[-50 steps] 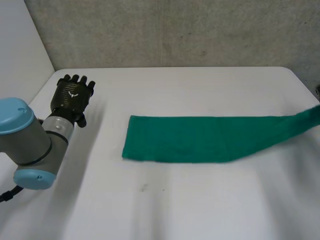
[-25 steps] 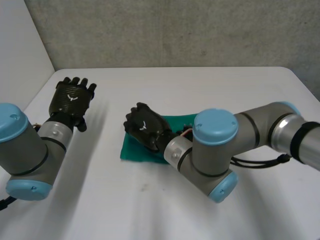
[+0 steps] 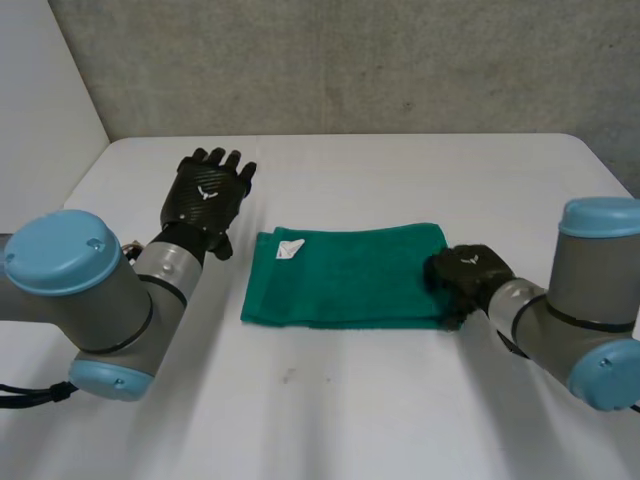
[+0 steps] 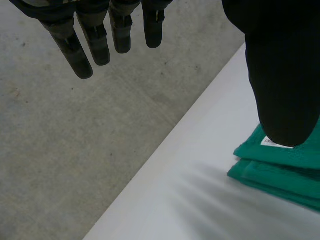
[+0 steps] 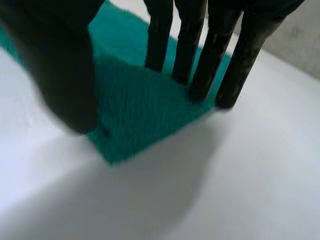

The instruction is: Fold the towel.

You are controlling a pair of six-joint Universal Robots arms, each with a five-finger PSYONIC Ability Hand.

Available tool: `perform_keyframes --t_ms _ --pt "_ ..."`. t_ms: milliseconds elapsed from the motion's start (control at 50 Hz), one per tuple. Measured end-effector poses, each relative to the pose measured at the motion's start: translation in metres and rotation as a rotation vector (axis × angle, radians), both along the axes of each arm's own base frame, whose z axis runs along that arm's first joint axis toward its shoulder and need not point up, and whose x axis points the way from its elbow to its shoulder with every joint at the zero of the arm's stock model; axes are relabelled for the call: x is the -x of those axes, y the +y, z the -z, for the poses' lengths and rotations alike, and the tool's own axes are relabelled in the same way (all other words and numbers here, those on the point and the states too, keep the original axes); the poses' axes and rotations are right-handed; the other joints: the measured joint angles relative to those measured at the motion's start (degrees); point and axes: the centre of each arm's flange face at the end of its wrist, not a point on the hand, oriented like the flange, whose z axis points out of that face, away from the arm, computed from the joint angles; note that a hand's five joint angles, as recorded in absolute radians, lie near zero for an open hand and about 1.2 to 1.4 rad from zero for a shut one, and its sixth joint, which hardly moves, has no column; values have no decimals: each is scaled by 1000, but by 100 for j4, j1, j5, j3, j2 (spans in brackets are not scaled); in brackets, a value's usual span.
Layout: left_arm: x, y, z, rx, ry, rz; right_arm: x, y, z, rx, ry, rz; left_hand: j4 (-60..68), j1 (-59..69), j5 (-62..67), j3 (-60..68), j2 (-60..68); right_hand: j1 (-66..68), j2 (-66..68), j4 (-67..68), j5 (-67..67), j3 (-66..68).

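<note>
- One green towel (image 3: pixel 350 275) lies folded on the white table (image 3: pixel 330 420), with its white tag (image 3: pixel 290 248) showing.
- Near the tag corner, the left hand (image 3: pixel 205 190) holds nothing, its fingers (image 4: pixel 95 40) straight and apart.
- At the towel's opposite end, the right hand (image 3: pixel 465 275) rests straight fingers (image 5: pixel 200 65) on the cloth, thumb beside the corner.

Soft, even light falls from above on the white table (image 3: pixel 330 420). Its top is bright all over and greys a little toward the near edge. The concrete wall (image 3: pixel 350 60) at the far side is a flat mid grey. The green towel (image 3: pixel 350 275) is evenly lit, with a thin dark line under its near edge. In the left wrist view, narrow dark seams show between its layers. The black left hand (image 3: pixel 205 190) has a faint sheen on its back, and the right hand (image 3: pixel 465 272) is almost uniformly dark.
</note>
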Motion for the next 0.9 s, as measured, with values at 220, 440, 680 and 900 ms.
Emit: perform_keyframes --t_ms 220,440,680,900 --pt "-1 4 0 -9 -4 -12 25 -33 -8 161 30 144 0 0 0 0 0 1939 2652 2925 2778 2844" --pt "-2 8 -12 6 27 -33 -74 14 -59 393 8 -160 0 0 0 0 0 1939 2652 2927 2845 2847" --pt "19 18 -42 -53 282 -35 -134 86 -17 369 50 -522 0 0 0 0 0 -2165 -2549 -2363 -2225 -2426" --pt "52 25 -17 -336 378 7 -86 20 -48 195 -196 -131 0 5 0 0 0 -2285 -2792 -2575 -2463 -2720"
